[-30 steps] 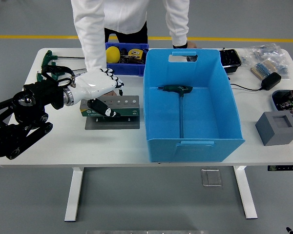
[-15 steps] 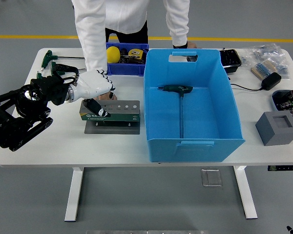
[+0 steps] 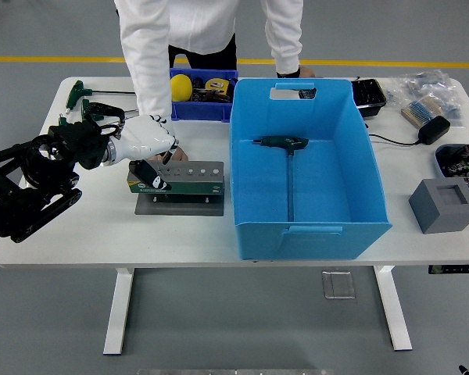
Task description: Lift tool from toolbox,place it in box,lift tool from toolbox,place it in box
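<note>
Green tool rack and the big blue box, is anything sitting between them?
No. In the head view, only bare white table lies between the rack and the blue box.

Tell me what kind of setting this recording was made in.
Probably a robotics lab or workshop floor: a white table on grey flooring marked with a yellow line, hand tools in a small blue bin, a big blue box, and a person in a white coat at the far side.
</note>
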Tool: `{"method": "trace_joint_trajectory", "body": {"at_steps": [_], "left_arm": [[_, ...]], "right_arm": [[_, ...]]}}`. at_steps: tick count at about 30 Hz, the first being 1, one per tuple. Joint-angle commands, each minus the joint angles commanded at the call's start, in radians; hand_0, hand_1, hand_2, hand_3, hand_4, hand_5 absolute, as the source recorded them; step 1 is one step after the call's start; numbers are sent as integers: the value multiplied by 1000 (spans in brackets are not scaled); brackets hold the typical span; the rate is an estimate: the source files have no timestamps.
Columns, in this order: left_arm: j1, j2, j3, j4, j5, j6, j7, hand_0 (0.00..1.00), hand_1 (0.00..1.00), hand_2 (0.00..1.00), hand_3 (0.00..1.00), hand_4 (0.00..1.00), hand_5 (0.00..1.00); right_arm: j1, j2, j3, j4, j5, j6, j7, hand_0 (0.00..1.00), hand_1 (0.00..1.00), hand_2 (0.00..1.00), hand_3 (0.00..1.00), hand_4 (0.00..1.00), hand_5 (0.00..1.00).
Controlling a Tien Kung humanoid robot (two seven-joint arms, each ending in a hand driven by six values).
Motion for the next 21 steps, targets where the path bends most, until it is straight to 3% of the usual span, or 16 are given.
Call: {"method": "trace_joint_trajectory", "body": {"at_steps": [21], "left_arm": [[-19,6,15,49,37,1,-1,933,556,477,401,909,721]], "right_arm": [[1,0,-9,0,6,1,-1,612,549,666,747,969,929]]}}
